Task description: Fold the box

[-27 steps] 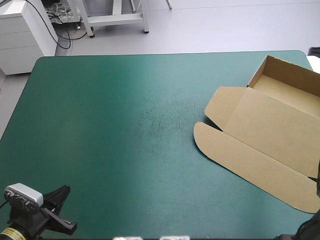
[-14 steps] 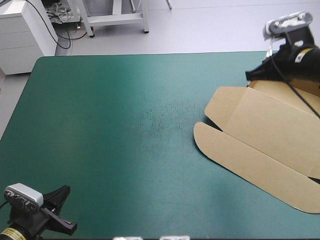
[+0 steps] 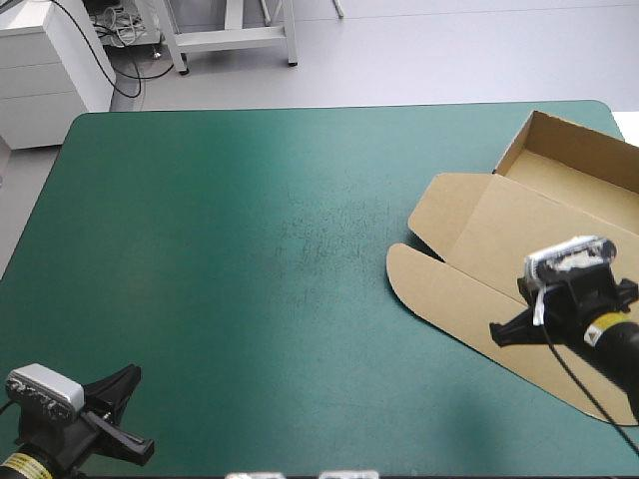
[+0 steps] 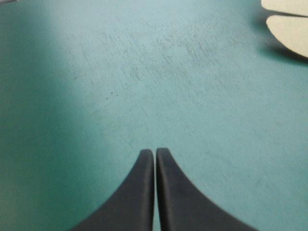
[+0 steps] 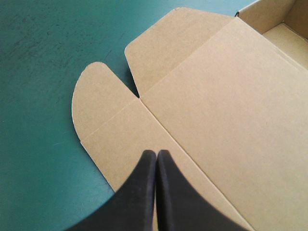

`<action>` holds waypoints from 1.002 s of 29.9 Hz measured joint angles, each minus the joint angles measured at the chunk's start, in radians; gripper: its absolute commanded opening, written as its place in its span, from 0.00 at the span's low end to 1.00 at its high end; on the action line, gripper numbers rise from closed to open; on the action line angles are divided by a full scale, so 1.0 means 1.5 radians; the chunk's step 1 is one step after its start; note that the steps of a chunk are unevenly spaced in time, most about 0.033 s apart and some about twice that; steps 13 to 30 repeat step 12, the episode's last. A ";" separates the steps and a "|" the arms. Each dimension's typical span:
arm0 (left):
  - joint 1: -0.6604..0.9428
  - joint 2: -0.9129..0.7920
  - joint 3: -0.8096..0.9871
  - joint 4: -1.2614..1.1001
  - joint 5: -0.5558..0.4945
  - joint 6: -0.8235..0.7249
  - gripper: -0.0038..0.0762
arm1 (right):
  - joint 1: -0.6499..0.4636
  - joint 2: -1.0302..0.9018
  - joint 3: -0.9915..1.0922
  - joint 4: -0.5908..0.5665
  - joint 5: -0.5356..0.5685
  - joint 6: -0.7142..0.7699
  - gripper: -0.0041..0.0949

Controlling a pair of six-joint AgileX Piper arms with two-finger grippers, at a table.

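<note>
The brown box [image 3: 529,235] lies at the table's right side as an open tray [image 3: 584,165] with its lid spread flat toward the middle. A rounded front flap [image 3: 439,289] and a side flap [image 3: 444,205] rest on the teal-green cover. My right gripper [image 3: 499,332] hovers over the lid's front strip, shut, with nothing in it; in the right wrist view its tips [image 5: 156,154] sit short of the crease next to the lid panel [image 5: 221,96]. My left gripper [image 3: 128,382] is shut at the near left corner, far from the box [image 4: 288,26], over bare cover [image 4: 155,151].
The teal-green cover [image 3: 250,249] stretches bare from the left edge to the box. The tray reaches past the right edge of the high view. A white cabinet [image 3: 45,65] stands on the floor beyond the far left corner.
The right arm was mostly out of sight, then appeared above the tray's far corner; now it has come down toward the near side, over the lid's front strip. The left gripper has stayed put.
</note>
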 measured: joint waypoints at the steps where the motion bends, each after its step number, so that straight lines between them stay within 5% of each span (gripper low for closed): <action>1: 0.000 0.000 0.004 -0.001 -0.012 0.000 0.04 | 0.000 -0.030 0.037 0.005 -0.021 0.000 0.02; 12: 0.000 0.000 0.068 -0.036 -0.115 -0.010 0.04 | 0.000 -0.293 0.278 0.029 -0.142 0.005 0.02; 30: 0.000 0.000 0.068 -0.036 -0.115 -0.010 0.04 | 0.000 -0.293 0.278 0.029 -0.142 0.005 0.02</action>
